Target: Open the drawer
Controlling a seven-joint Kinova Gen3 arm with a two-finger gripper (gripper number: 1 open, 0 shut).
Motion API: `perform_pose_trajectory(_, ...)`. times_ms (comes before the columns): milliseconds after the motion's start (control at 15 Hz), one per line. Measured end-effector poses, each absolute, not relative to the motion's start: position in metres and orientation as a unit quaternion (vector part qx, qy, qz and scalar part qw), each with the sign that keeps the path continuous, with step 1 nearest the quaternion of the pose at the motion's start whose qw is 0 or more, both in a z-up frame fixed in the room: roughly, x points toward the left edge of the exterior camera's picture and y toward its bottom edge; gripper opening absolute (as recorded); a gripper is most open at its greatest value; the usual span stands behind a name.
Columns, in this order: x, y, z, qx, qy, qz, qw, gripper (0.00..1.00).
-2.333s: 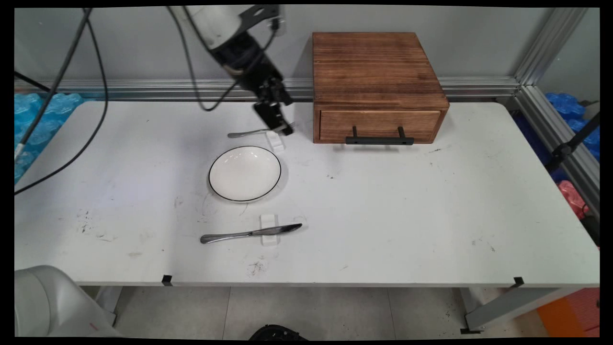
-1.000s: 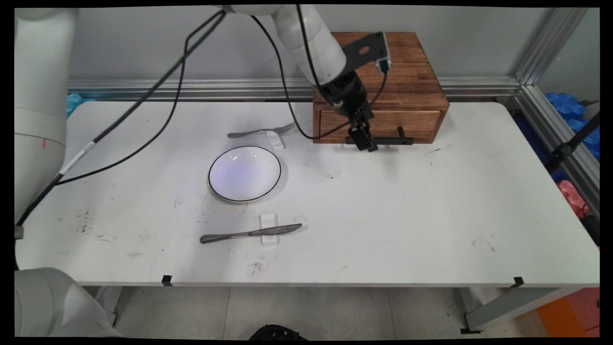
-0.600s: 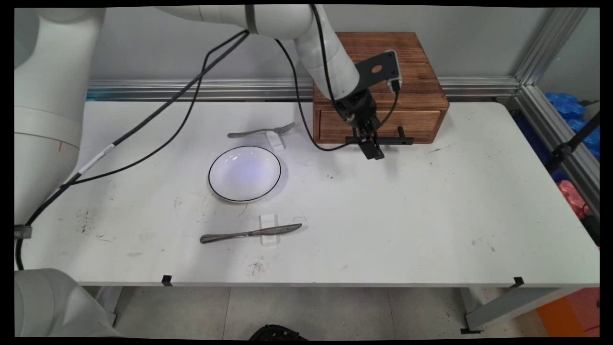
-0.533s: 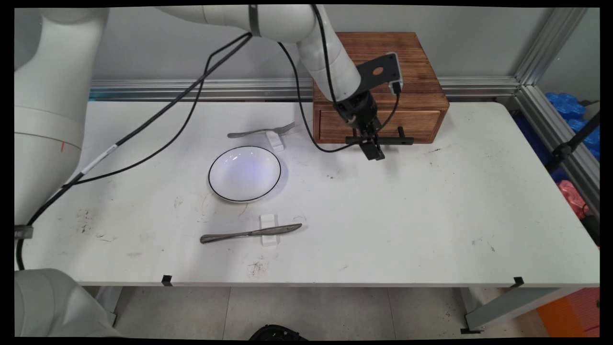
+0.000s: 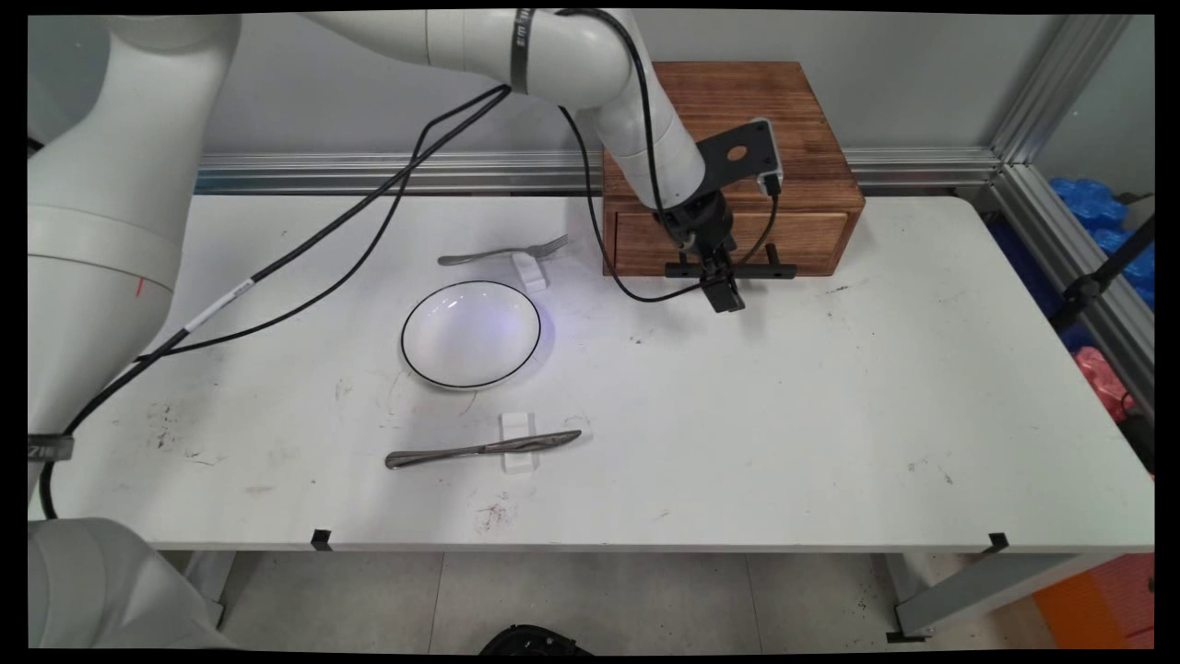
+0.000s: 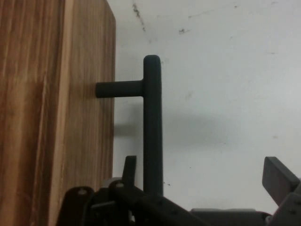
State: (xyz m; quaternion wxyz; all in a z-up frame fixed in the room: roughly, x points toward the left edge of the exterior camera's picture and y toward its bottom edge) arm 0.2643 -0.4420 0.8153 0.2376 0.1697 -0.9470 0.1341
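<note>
A brown wooden box stands at the back of the table, its single drawer closed. A black bar handle juts from the drawer front. My gripper hangs right at this handle, pointing down at the table. In the hand view the handle bar runs up the picture between the fingers of the gripper. One fingertip sits between the bar and the drawer front; the other stands well clear on the outer side. The gripper is open and holds nothing.
A white plate with a dark rim lies left of centre. Behind it a fork leans on a small white rest. In front, a knife lies across another white rest. Black cables hang over the table's left part.
The gripper has left the fork and swung right to the drawer handle, then sunk a little lower in front of it. Fork, plate and knife have not moved.
</note>
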Motion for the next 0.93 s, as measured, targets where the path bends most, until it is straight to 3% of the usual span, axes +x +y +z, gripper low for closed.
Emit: perform_pose_trajectory(933,0.259,-0.453,0.788,0.183,-0.947,0.135,0.228,1.00)
